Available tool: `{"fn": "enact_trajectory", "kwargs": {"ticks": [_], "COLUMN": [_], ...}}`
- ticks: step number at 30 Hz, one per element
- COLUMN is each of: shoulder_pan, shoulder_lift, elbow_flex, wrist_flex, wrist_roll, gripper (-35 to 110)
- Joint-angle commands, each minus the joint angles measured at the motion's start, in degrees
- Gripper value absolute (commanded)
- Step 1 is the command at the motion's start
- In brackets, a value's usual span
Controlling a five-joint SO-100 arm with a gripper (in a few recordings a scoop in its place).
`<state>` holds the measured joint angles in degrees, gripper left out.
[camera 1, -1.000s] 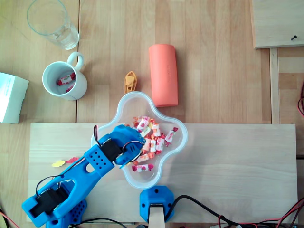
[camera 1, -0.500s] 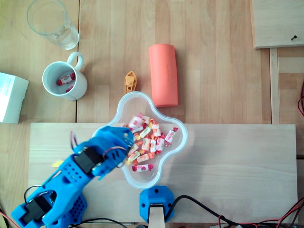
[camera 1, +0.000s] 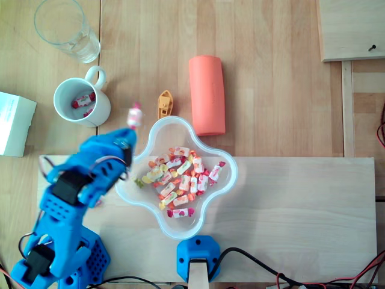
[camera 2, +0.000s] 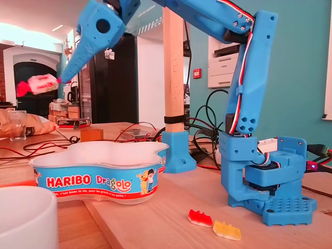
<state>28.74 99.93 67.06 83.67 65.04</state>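
My gripper (camera 1: 130, 129) is closed on one wrapped candy (camera 1: 134, 116), pinched at the fingertips. A second ago I was down in the candy tub (camera 1: 233, 171); now I'm lifted out past its rim, toward the mug (camera 1: 103, 109), so the pick held

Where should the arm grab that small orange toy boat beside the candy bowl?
Probably take the small orange plastic toy boat across its narrow middle, straight down from above, fingers on its two long sides. It sits flat and slim, and the clear lobed plastic bowl crowds one end. The fingers are currently shut on a pink-and-white wrapped candy.
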Motion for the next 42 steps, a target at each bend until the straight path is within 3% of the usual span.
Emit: {"fn": "enact_trajectory", "kwargs": {"ticks": [1,17,42], "shoulder_pan": [-3.96,-21.18,-25.22], "shoulder_lift": [3.52,-2.90,-15.29], "elbow_flex": [-2.46,-1.93,-2.99], "wrist_flex": [0.26,0.18,-1.23], "wrist_roll": [0.88,1.58,1.67], "gripper": [-2,-2,-2]}}
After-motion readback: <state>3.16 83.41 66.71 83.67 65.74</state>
